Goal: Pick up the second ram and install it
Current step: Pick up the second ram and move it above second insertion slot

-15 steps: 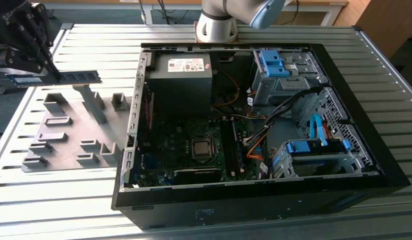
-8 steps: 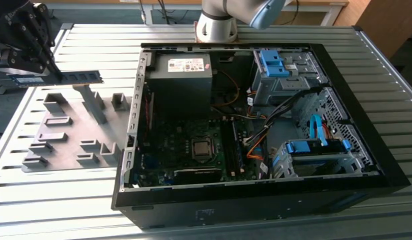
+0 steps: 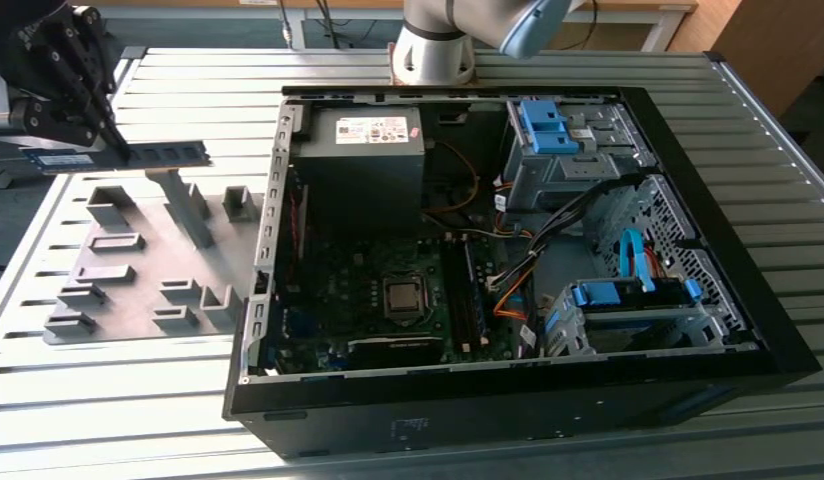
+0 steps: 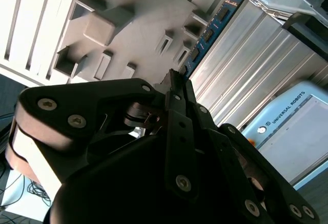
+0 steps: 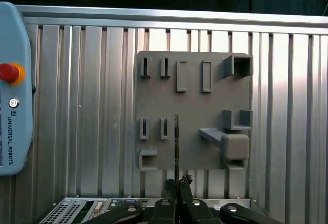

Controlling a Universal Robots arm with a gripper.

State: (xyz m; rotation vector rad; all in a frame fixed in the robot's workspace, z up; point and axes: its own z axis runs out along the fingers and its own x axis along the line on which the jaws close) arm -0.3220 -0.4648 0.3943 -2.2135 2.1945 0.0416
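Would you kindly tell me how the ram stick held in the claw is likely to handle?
The second ram is probably stiff: it juts level from the claw, gripped near its middle, without sagging. It looks thin edge-on in the first wrist view, so likely light. Its bare chips suggest it is fragile.

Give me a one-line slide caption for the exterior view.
Gripper holds the second ram level above the grey fixture plate, beside the open computer case.
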